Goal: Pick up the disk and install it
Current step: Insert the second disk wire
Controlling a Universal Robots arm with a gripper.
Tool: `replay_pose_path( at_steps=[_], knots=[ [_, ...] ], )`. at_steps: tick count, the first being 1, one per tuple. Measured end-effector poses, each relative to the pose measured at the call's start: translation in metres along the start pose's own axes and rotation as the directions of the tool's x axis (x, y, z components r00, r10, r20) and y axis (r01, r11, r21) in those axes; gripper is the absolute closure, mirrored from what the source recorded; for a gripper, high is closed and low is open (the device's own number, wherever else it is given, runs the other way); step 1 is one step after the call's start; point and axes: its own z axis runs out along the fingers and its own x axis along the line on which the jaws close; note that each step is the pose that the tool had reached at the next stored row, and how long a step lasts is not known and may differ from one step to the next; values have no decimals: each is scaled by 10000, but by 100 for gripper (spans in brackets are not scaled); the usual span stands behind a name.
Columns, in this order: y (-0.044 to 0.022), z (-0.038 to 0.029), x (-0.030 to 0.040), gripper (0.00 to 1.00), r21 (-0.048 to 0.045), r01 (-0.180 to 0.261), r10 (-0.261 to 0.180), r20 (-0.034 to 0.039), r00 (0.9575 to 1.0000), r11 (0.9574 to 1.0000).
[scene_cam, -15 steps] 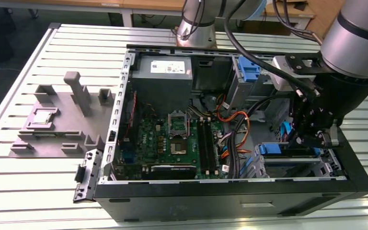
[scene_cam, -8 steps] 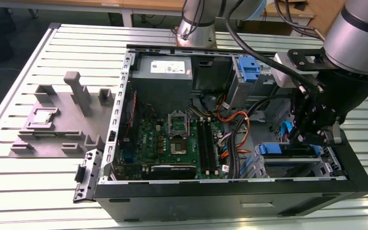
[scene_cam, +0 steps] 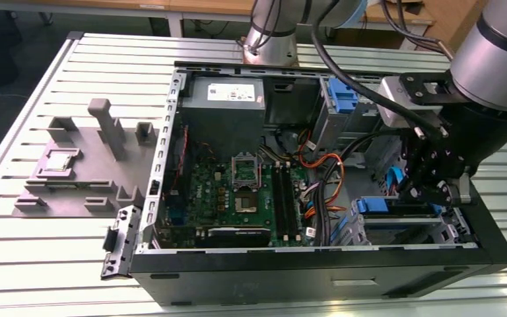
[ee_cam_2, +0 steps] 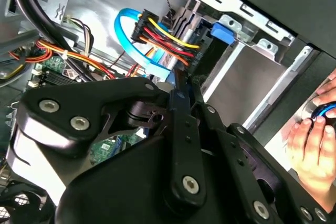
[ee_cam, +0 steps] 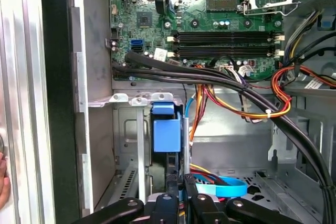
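While the arm reaches into the open black computer tower case on the slatted aluminium table, the black gripper sits low at the exterior view's right end of the case, over the drive bays.

First wrist view: gripper fingers drawn close together, pinching the thin edge of the disk. The flat silver drive is seen edge-on, with its blue plastic rail facing the camera. Disk stands upright inside the bare-metal drive cage, just beside the cage's vertical divider. How deep it sits in the slot: cannot tell.

A light blue flat cable lies curled on the case floor just beside the fingers. A bundle of red, yellow and orange wires and thick black cables cross between the cage and the green motherboard.

Exterior view: grey power-supply box with white sticker sits in the far corner of the case. A grey moulded fixture block rests on the table, well apart, to the exterior view's left.

Second wrist view: a person's hand rests outside the case wall.
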Motion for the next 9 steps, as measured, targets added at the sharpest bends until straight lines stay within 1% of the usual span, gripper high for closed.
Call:
replay_pose_path(
  at_steps=[1, 2, 3, 4, 6, 7, 8, 9],
  knots=[
    [-1, 3, 18, 84, -2, -2, 2, 26, 10000, 10000],
    [-1, 7, 32, 84, -3, -5, 5, 68, 10000, 10000],
    [-1, 9, 39, 84, -7, -13, 13, 140, 9999, 10000],
    [-2, 11, 45, 84, -11, -22, 22, 250, 9997, 10000],
    [-2, 14, 58, 84, -23, -42, 43, 492, 9988, 10000],
    [-2, 17, 67, 84, -25, -47, 48, 560, 9984, 10000],
    [-2, 21, 75, 84, -27, -49, 51, 593, 9982, 10000],
    [-2, 24, 79, 84, -28, -49, 51, 599, 9982, 10000]
  ],
)
